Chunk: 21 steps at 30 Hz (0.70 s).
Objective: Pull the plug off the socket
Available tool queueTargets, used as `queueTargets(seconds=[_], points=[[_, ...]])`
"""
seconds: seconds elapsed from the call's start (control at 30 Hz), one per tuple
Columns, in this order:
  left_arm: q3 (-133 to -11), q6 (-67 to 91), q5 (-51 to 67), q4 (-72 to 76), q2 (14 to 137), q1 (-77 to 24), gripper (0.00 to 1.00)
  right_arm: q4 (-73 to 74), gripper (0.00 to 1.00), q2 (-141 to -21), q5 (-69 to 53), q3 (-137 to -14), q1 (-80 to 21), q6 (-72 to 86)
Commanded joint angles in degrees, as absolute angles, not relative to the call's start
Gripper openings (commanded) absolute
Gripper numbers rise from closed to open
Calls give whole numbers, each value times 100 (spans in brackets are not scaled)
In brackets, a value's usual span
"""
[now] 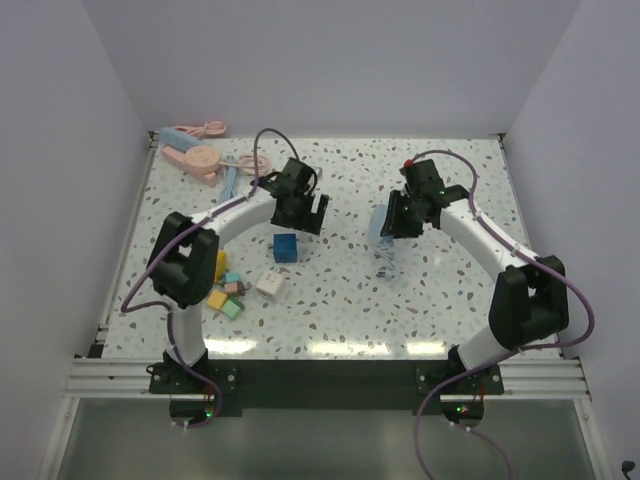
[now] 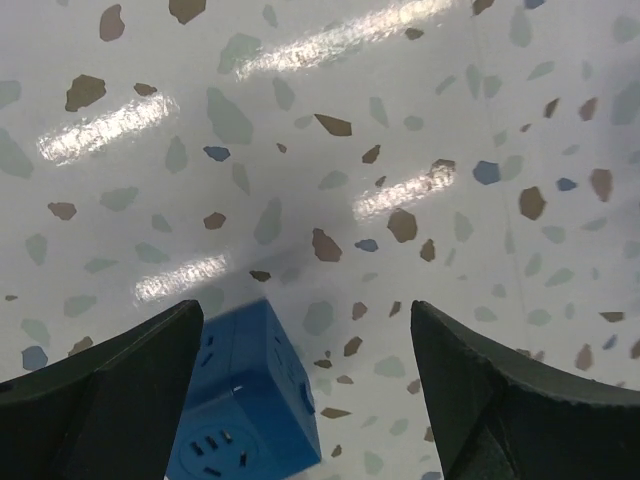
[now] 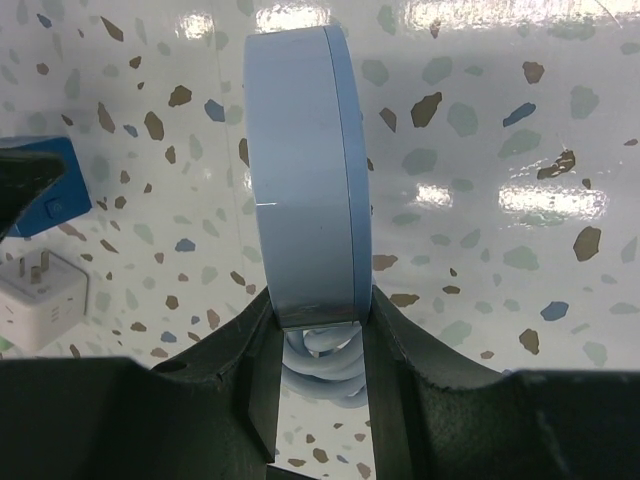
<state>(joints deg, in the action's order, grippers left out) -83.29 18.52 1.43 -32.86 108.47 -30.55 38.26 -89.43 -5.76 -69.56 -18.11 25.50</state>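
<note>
Plug (image 3: pixel 305 170): pale blue flat disc, stood on edge, lifted off the table (image 1: pixel 440 300), well apart from the blue socket cube (image 1: pixel 286 247).
Plug cable (image 3: pixel 320 360): pale coil under the disc, mostly hidden between the fingers in the right wrist view; the top view showed it hanging toward the table.
Blue socket cube: sat on the table near the centre. The left wrist view cut it off at the bottom edge; the right wrist view showed one corner only.
Right end effector (image 3: pixel 318 300): closed on the plug's lower rim, one finger on each face.
Left end effector (image 2: pixel 305 320): jaws wide apart, holding nothing, above the blue socket cube; contact with it could not be told.
White socket cube (image 3: pixel 40 300): beside the blue one; absent from the left wrist view.
Coloured blocks (image 1: pixel 225 292): by the left arm, top view only.
Pink items (image 1: pixel 200 155): far left corner, kind unclear.
</note>
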Motion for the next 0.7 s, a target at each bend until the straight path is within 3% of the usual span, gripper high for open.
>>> queueTargets(seconds=[0.0,0.23,0.37,0.47,0.6,0.67], points=[[-8963,1311,-754,-3638,11318,-3181,90,3595,0,-8508,-729,-6926,-1828,2593],[-8607,888,-923,-3849,11426,-3296,88,3586,0,-8411,-694,-6803,-1828,2584],[-7771,896,-1019,-3981,10917,-3287,78,3542,0,-8437,-720,-6724,-1828,2610],[-7129,1124,-1177,-4104,10486,-3278,68,3481,0,-8507,-791,-6689,-1828,2645],[-6593,1756,-1397,-4333,10004,-3147,34,3411,0,-8622,-922,-6750,-1828,2645],[-6390,2055,-1424,-4403,9810,-2971,25,3375,0,-8666,-1028,-6759,-1828,2645]])
